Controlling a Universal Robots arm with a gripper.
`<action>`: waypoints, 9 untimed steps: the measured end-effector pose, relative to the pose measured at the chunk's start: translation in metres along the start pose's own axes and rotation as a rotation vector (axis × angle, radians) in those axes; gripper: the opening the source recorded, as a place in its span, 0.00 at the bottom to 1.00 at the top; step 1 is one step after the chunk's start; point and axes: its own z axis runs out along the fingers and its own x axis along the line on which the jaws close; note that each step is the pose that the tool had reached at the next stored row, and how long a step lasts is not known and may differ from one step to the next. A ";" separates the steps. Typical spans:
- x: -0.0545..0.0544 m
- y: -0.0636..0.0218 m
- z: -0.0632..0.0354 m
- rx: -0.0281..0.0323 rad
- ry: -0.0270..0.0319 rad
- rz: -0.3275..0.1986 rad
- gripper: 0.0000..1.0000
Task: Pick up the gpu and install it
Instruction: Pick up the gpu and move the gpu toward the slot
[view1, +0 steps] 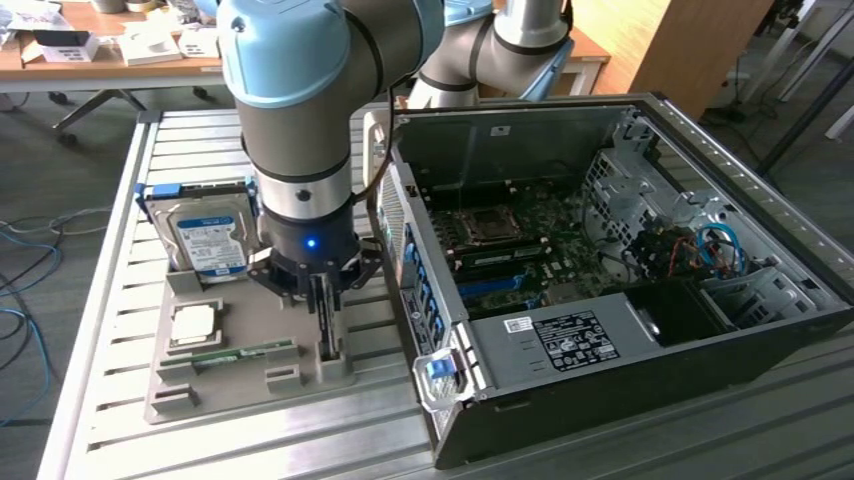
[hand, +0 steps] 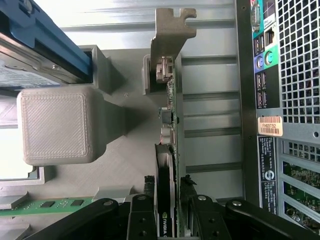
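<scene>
Grey printed holder tray is seen on the slatted bench; the gpu stands on edge in a slot at the tray's edge nearest the PC case. Gripper is straddling the card w/ fingers apart, not clamped. Risk, as judged: an off-centre grip could tilt the card & jam it in the slot.

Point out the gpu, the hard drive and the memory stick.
gpu (hand: 165, 200): wrist view, black card edge between the fingers.
hard drive (view1: 207, 243): exterior view, blue-white label.
memory stick (view1: 247, 353): exterior view, green board.
</scene>
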 end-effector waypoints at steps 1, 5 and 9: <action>0.000 0.0000 0.0000 0.0000 0.0000 0.000 0.35; 0.000 0.0000 0.0000 -0.0001 -0.0001 0.000 0.35; 0.000 0.0000 0.0000 -0.0001 0.0000 0.000 0.35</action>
